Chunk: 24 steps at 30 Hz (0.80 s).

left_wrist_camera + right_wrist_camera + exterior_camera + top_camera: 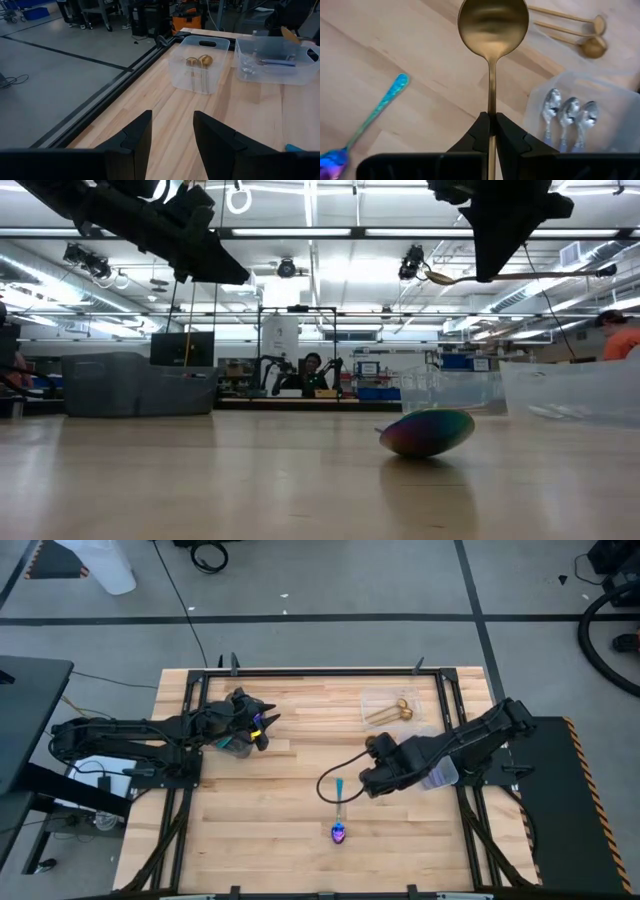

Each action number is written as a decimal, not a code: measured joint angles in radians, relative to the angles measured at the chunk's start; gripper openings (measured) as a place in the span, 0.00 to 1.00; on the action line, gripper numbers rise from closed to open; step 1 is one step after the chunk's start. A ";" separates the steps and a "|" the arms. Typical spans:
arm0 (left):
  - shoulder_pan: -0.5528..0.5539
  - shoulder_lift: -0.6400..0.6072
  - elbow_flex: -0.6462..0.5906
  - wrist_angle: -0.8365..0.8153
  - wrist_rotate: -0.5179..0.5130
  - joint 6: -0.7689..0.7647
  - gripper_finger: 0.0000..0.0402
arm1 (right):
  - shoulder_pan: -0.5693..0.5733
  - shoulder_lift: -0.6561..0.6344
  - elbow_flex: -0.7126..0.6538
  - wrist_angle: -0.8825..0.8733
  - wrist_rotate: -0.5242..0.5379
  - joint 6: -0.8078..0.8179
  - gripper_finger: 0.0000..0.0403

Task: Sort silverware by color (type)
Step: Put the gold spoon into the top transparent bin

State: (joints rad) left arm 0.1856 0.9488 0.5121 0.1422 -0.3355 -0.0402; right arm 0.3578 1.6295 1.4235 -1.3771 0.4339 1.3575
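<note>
— What is your right hand doing?

— It is clamped tight on the handle of a gold spoon. I hold it above the tabletop, bowl pointing away from my wrist. In the low view the spoon hangs high up, clear of the wood.

— And your left hand?

— It waits near the far left part of the tabletop, fingers apart and holding nothing. It looks across the wood toward two clear containers.

— What sits in those containers?

— The one near the far edge holds three gold spoons, lying side by side. The other one, by my right arm at the right edge, holds three silver spoons with their bowls lined up together.

— Anything loose on the wood?

— One iridescent spoon lies on the tabletop toward the near edge, just beside my right hand. Its purple-blue bowl points to the near edge and its teal handle points back toward my hand. In the low view its bowl rests right on the wood, shining green and pink.

— Is anyone around?

— A person sits far back in the room beyond the tabletop.
</note>
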 joint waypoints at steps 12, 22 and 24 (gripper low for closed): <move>0.000 0.000 0.000 0.000 0.000 0.000 0.38 | -0.060 -0.006 0.000 -0.047 -0.013 -0.081 0.06; 0.000 0.000 0.000 -0.011 0.000 0.002 0.38 | -0.108 -0.075 0.000 -0.063 0.001 -0.121 0.06; 0.000 0.000 0.000 -0.016 0.000 0.002 0.38 | -0.117 -0.098 0.000 -0.064 0.017 -0.123 0.06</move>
State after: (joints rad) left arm 0.1856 0.9487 0.5121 0.1259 -0.3355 -0.0380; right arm 0.2407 1.5316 1.4231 -1.4406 0.4505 1.2343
